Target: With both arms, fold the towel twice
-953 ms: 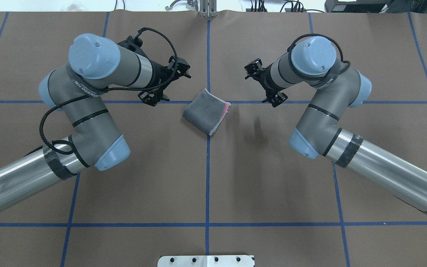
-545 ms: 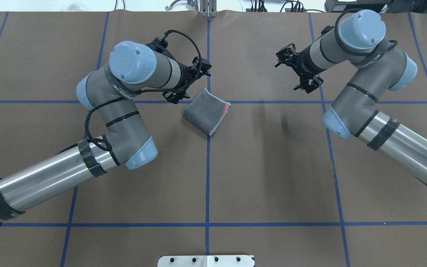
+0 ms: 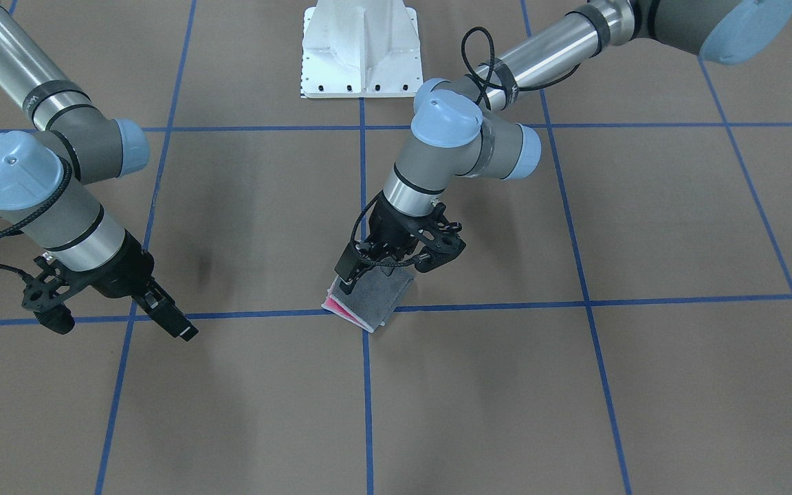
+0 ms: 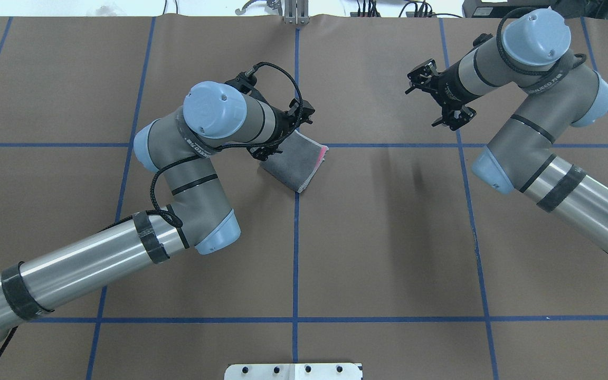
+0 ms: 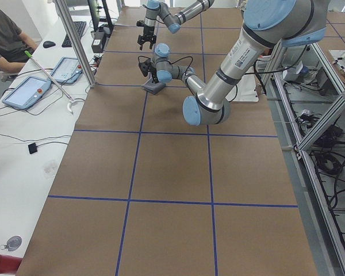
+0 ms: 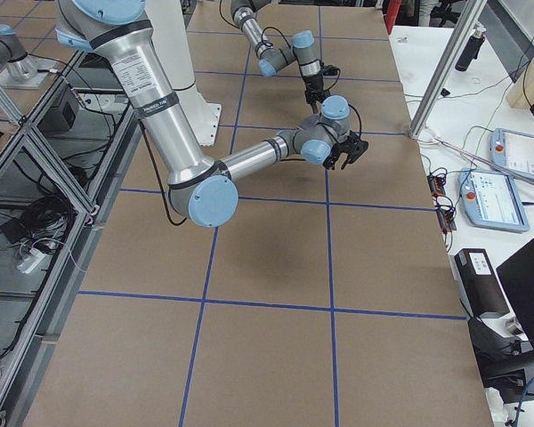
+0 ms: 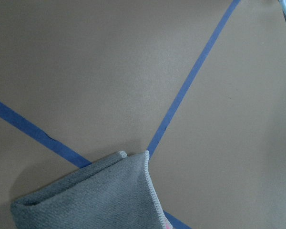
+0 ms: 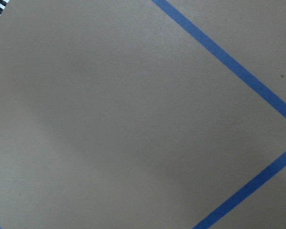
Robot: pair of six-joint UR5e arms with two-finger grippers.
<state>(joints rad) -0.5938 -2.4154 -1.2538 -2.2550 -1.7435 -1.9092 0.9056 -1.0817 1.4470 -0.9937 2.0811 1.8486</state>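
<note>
The towel (image 4: 297, 163) lies folded near the table's middle, dark grey face out, with a pink strip and pale hem at its right edge. It also shows in the front view (image 3: 375, 297) and the left wrist view (image 7: 100, 195). My left gripper (image 4: 285, 133) is open and empty over the towel's far-left corner, fingers spread, as the front view (image 3: 396, 265) also shows. I cannot tell whether it touches the cloth. My right gripper (image 4: 437, 98) is open and empty, well to the right of the towel, above bare table (image 3: 111, 317).
Blue tape lines (image 4: 296, 253) grid the brown table cover. The white pedestal plate (image 4: 293, 371) sits at the near edge. An operators' desk with tablets (image 5: 29, 92) and a seated person (image 5: 6, 34) runs along the far side.
My left arm has swung right, bringing its gripper from left of the towel to over its far-left corner. My right arm has drawn back right and further away. The towel has not moved.
</note>
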